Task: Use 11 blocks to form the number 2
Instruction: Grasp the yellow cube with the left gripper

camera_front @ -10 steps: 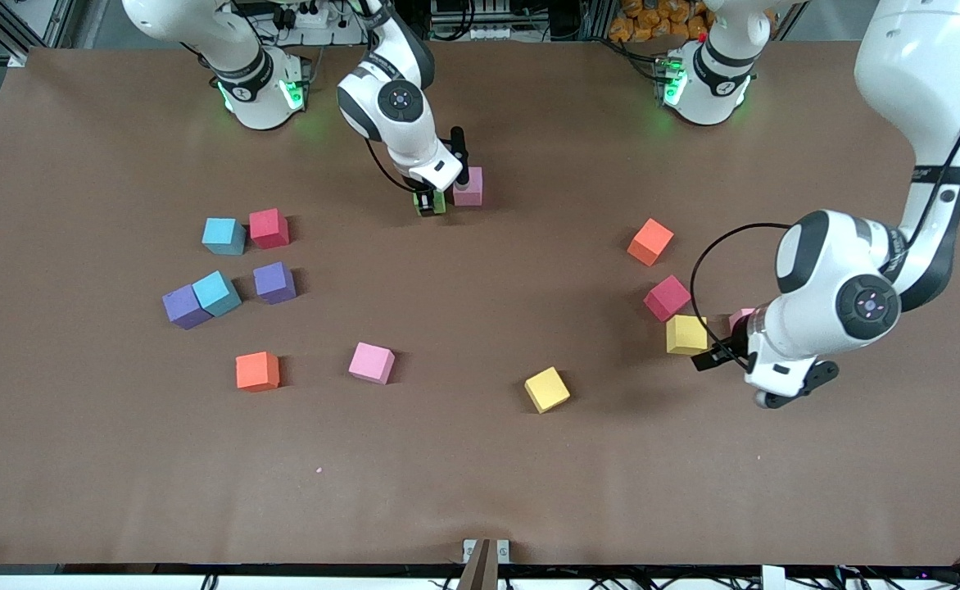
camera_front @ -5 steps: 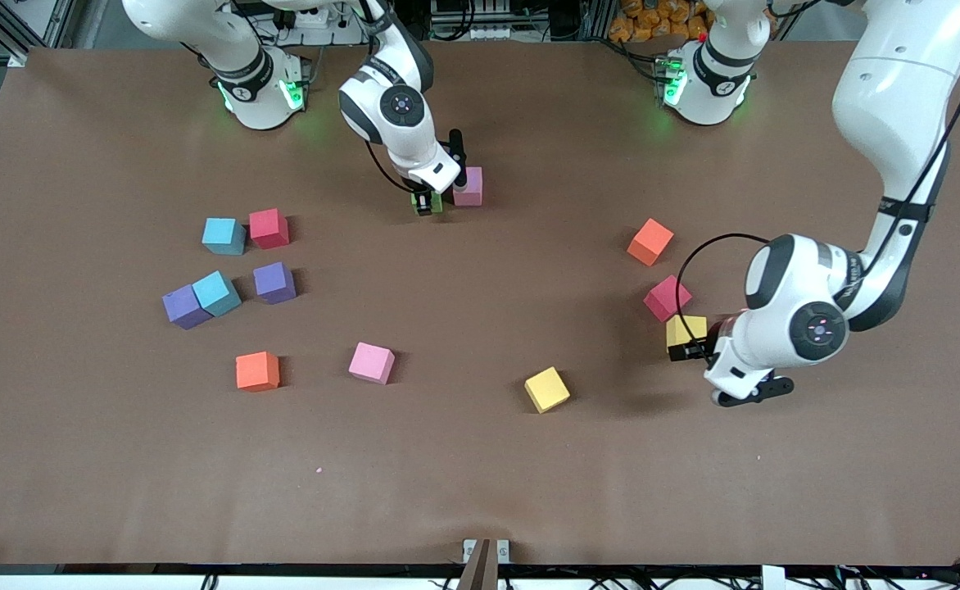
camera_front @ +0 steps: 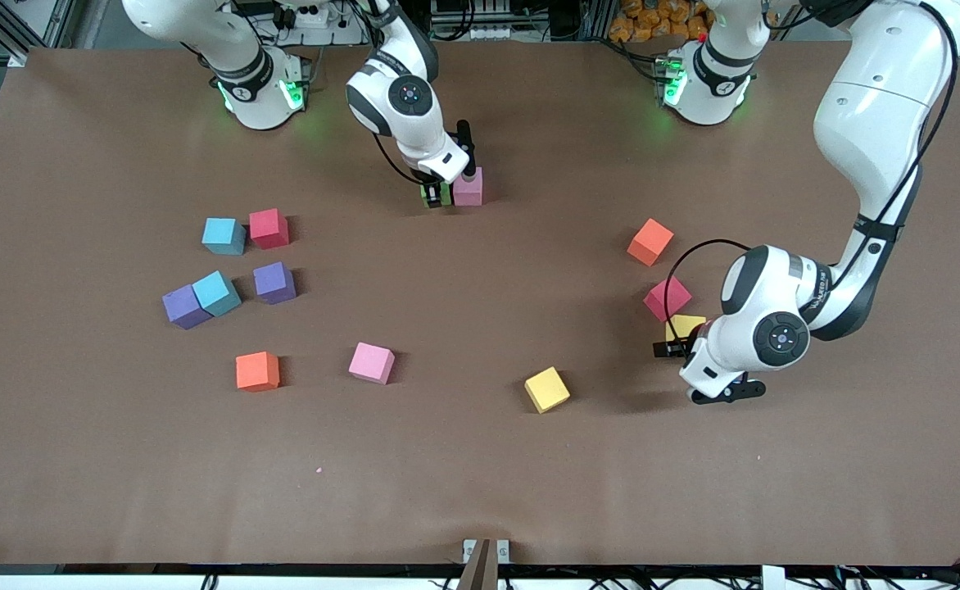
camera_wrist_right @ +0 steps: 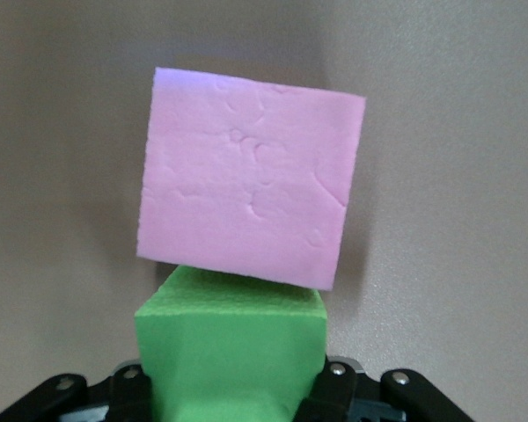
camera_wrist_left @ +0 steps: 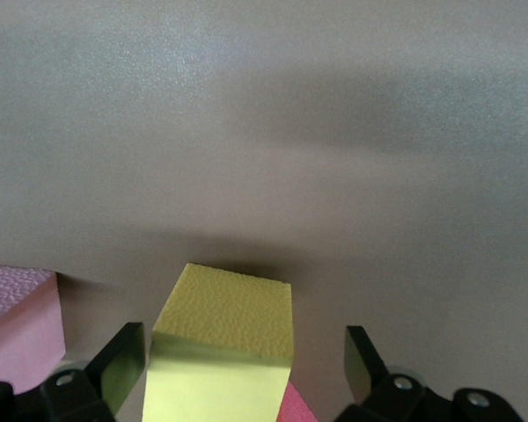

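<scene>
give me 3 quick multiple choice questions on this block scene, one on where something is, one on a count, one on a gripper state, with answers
1. Where is the green block?
A. beside a pink block, between the right gripper's fingers
B. on top of an orange block
C. beside the light blue blocks

2. How many light blue blocks lie on the table?
A. none
B. two
C. four

3. How does the left gripper stand?
A. shut on a purple block
B. open, with a yellow block between its fingers
C. shut on nothing

Answers:
1. A: the right wrist view shows the green block in the right gripper right against the pink one.
2. B: one beside the red block, one touching a purple block.
3. B: the left wrist view shows gaps between both fingers and the yellow block.
</scene>
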### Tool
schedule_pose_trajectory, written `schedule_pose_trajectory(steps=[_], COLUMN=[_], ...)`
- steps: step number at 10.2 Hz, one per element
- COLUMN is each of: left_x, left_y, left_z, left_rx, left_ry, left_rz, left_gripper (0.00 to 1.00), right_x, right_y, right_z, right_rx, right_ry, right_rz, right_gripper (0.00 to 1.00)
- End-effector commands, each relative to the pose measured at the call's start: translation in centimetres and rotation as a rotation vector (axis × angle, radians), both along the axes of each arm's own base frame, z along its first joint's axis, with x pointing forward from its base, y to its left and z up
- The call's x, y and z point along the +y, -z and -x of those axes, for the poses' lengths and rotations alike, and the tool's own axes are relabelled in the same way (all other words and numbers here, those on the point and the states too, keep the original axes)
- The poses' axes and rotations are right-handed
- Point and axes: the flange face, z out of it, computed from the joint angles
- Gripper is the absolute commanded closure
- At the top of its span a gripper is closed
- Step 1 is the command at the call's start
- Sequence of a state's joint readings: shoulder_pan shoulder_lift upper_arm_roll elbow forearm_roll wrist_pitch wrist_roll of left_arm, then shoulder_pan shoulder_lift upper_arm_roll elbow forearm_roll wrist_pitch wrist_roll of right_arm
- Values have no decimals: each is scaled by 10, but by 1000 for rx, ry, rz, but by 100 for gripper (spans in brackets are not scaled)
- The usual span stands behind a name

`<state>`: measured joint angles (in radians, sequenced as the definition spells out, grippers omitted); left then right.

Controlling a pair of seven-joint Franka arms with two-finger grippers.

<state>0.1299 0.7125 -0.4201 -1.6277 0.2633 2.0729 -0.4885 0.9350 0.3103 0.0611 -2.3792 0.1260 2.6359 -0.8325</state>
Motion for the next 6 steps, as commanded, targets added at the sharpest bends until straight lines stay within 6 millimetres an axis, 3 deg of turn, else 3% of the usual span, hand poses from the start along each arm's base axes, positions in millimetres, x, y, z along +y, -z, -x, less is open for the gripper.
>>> schedule_pose_trajectory(steps=[1, 5, 6], left_x=[5, 13, 14], left_y=[-3, 0, 1], left_z=[6, 18, 19], left_rx=[16, 67, 75], left_ry=[38, 69, 53], left_rz=[-26, -42, -47], left_gripper=[0, 0, 10], right_x=[-2, -1, -1], right_y=[9, 16, 17], right_z=[5, 4, 3], right_rx=[-3, -14, -14], right_ry=[7, 37, 39], right_rz=[4, -7, -7], right_gripper=[72, 72, 71])
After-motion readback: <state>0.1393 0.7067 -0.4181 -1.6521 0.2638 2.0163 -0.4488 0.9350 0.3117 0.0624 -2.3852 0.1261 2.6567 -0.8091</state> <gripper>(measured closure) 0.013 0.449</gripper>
